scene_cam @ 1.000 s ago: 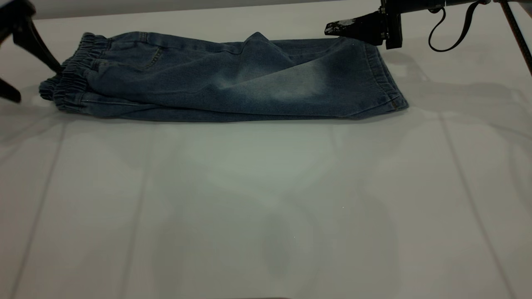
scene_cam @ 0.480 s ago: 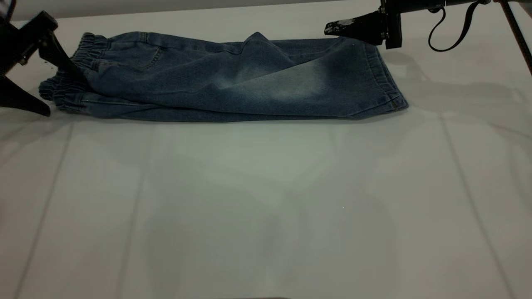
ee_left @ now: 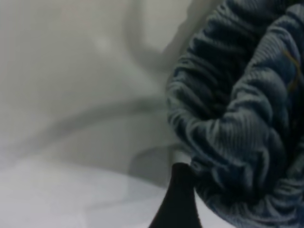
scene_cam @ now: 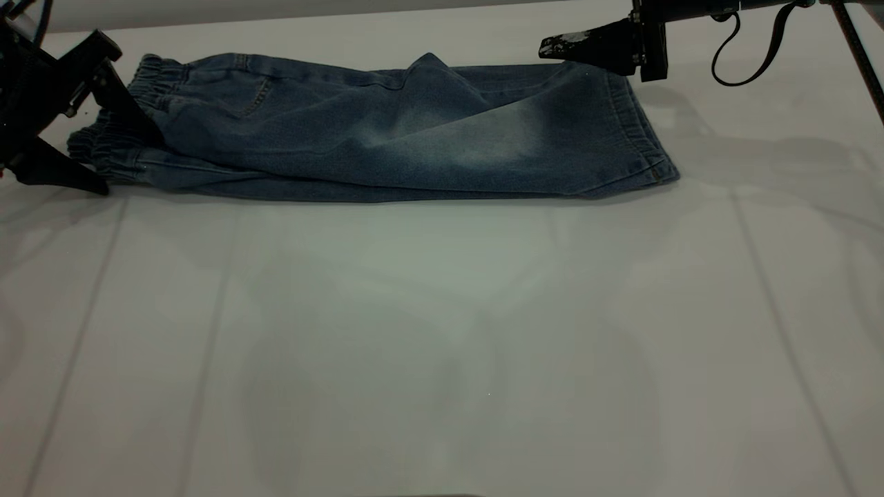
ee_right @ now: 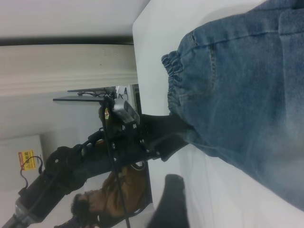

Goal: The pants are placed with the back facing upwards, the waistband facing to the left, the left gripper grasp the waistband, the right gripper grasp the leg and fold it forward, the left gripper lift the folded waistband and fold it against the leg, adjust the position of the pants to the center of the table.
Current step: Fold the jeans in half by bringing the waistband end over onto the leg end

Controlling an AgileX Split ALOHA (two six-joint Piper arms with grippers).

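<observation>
You have the pants (scene_cam: 387,134) lying folded lengthwise along the far side of the table (scene_cam: 442,331), with the waistband (scene_cam: 121,131) at the left end and the leg (scene_cam: 497,138) with the pale patch on top. Your left gripper (scene_cam: 128,155) sits at the waistband with its fingers spread wide, one on top of the gathered band and the other low beside it at the table. Your right gripper (scene_cam: 552,47) hovers above the far right corner of the pants, and you cannot tell whether its fingers are open
</observation>
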